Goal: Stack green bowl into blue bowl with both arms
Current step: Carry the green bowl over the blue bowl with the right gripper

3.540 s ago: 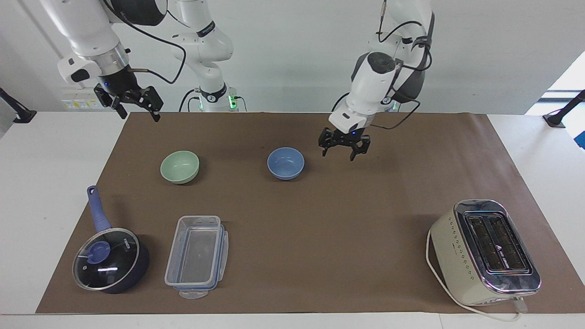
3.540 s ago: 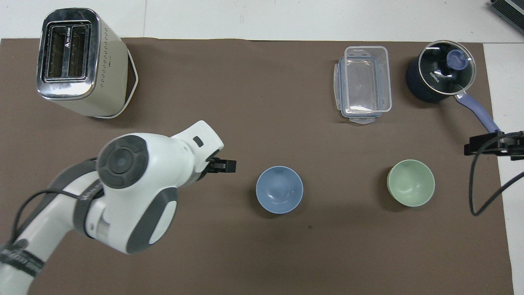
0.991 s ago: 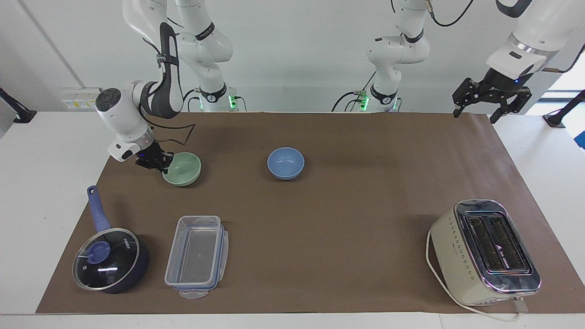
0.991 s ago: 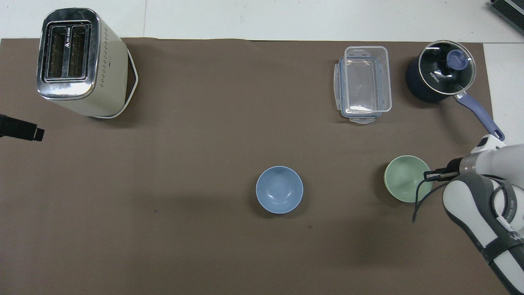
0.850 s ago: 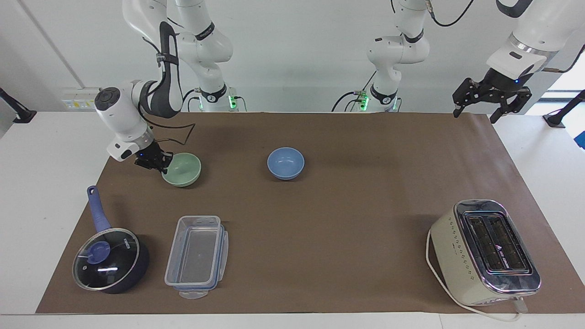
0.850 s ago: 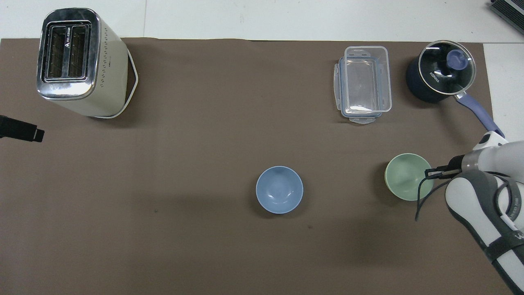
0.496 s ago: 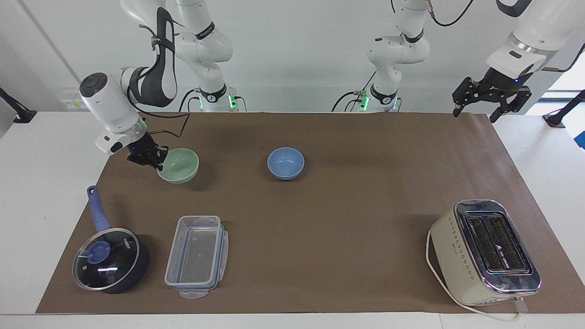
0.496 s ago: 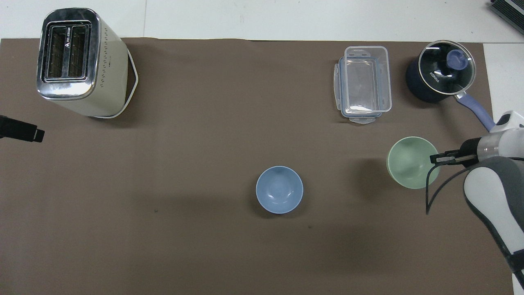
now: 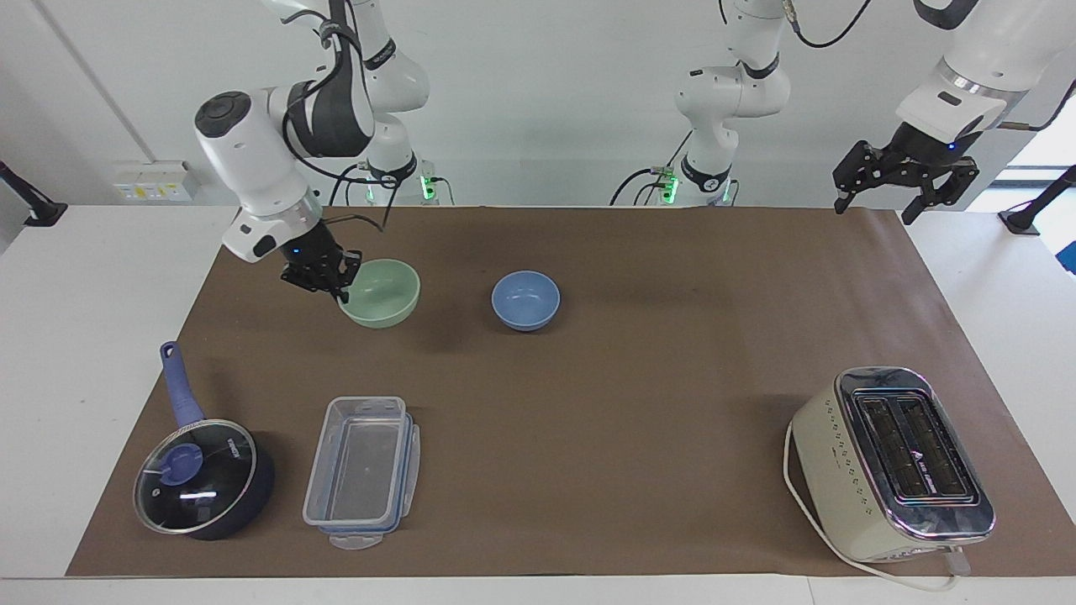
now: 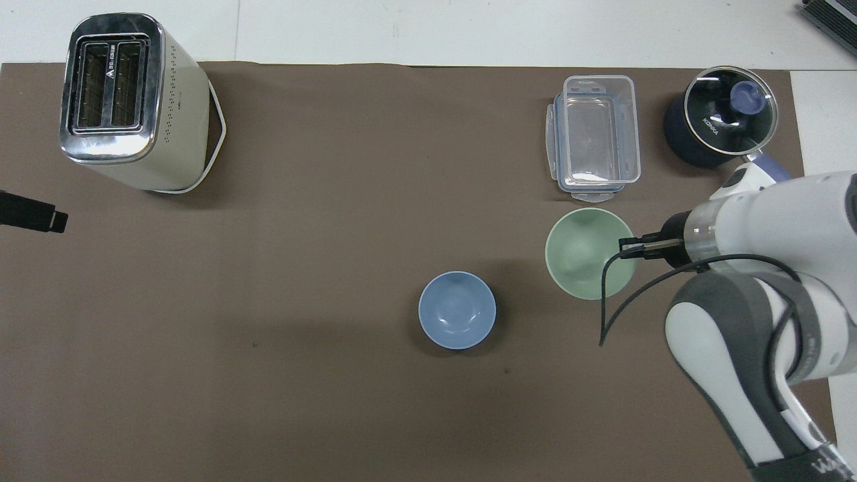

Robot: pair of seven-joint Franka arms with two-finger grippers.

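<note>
The pale green bowl point(image 9: 382, 291) point(image 10: 581, 258) hangs a little above the brown mat, tilted slightly, with my right gripper point(image 9: 340, 287) point(image 10: 627, 246) shut on its rim at the edge toward the right arm's end. The blue bowl point(image 9: 525, 300) point(image 10: 457, 310) sits upright on the mat near the middle, a short gap away from the green one. My left gripper point(image 9: 876, 207) point(image 10: 33, 217) waits open and raised over the mat's corner at the left arm's end, holding nothing.
A clear plastic container point(image 9: 361, 470) point(image 10: 596, 137) and a dark blue lidded saucepan point(image 9: 202, 475) point(image 10: 720, 124) stand farther from the robots at the right arm's end. A cream toaster point(image 9: 891, 462) point(image 10: 127, 100) stands at the left arm's end.
My right gripper has lifted the green bowl off the mat and carried it toward the blue bowl. The left arm has stayed still over the last second.
</note>
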